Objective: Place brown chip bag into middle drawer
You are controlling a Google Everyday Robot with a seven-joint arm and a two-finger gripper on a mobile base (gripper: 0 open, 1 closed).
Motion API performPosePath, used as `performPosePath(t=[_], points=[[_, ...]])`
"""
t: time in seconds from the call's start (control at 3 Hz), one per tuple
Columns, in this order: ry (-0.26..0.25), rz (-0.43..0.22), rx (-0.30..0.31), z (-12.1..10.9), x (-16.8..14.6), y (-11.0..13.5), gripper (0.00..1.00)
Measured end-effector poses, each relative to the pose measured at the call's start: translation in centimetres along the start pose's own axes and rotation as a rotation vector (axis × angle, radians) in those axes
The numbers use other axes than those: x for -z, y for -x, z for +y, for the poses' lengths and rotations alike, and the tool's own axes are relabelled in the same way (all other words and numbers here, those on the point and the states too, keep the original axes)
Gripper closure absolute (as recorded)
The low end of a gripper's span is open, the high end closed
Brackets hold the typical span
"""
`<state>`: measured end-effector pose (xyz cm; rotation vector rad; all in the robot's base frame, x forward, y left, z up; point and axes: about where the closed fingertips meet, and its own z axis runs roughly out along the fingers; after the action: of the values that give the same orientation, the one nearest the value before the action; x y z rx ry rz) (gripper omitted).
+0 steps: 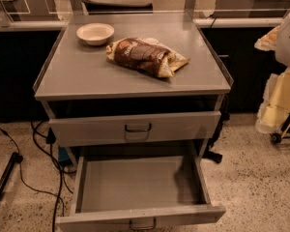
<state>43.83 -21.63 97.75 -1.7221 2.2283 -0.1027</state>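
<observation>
The glossy dark-brown chip bag [144, 56] lies ungrasped near the grey metal table's [87, 76] middle. The wide grey metal drawer [135, 185] stands open, awaiting it. The end effector is partly in sight at the right; I cannot tell its state.

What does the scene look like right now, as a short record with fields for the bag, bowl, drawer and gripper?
brown chip bag: lying on cabinet top, right of bowl
bowl: cream, back left of top
middle drawer: pulled open, tray showing
gripper: partly in view at right, state cannot be told
task state: bag not yet in drawer
</observation>
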Motion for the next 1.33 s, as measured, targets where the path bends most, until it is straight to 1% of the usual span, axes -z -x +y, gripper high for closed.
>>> performPosePath(t=[0.33, 0.67, 1.0, 1.33], points=[[0.0, 0.0, 0.0, 0.0, 0.0, 0.0, 0.0], [-0.019, -0.037, 0.007, -1.6, -1.2, 1.8, 0.0], [-0.036, -0.06, -0.005, -3.1, -2.2, 3.0, 0.0], [-0.082, -0.085, -0.023, -6.3, -4.4, 6.2, 0.0]])
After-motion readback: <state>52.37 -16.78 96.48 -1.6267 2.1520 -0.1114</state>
